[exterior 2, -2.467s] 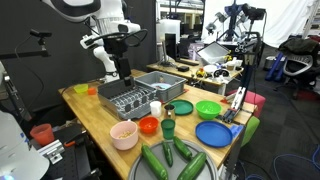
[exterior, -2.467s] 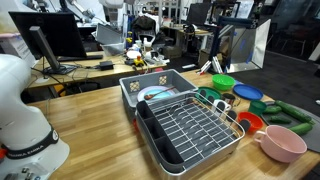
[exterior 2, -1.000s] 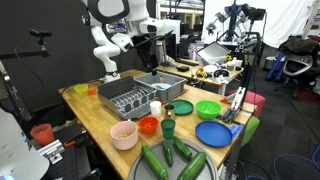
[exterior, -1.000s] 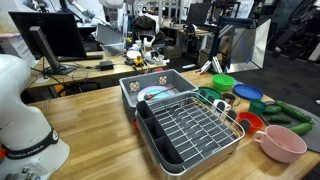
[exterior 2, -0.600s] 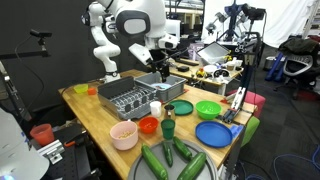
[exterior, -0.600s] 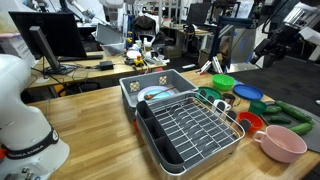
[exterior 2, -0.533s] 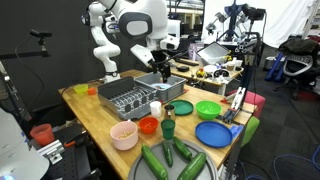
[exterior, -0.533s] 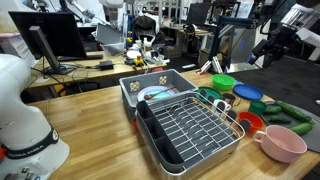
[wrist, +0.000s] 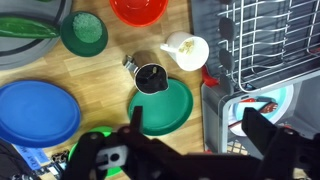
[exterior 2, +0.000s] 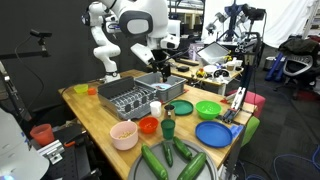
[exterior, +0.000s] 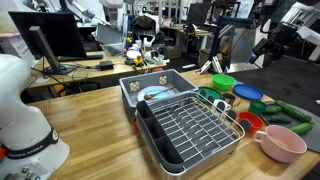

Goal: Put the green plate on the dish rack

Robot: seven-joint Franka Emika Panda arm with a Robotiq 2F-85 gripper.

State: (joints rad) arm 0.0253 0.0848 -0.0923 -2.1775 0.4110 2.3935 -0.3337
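Trouble may come from the metal cup (wrist: 150,77) standing at the rim of the green plate (wrist: 165,110): a careless descent could knock it, and a flat plate may slip from a pinch. The gripper (wrist: 192,125), jaws spread wide and empty, hovers above the plate, which lies on the table (wrist: 110,70) beside the dish rack (wrist: 265,40).

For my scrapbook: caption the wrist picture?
Open hand above the round dark teal-green plastic plate, beside the silver wire dish rack.
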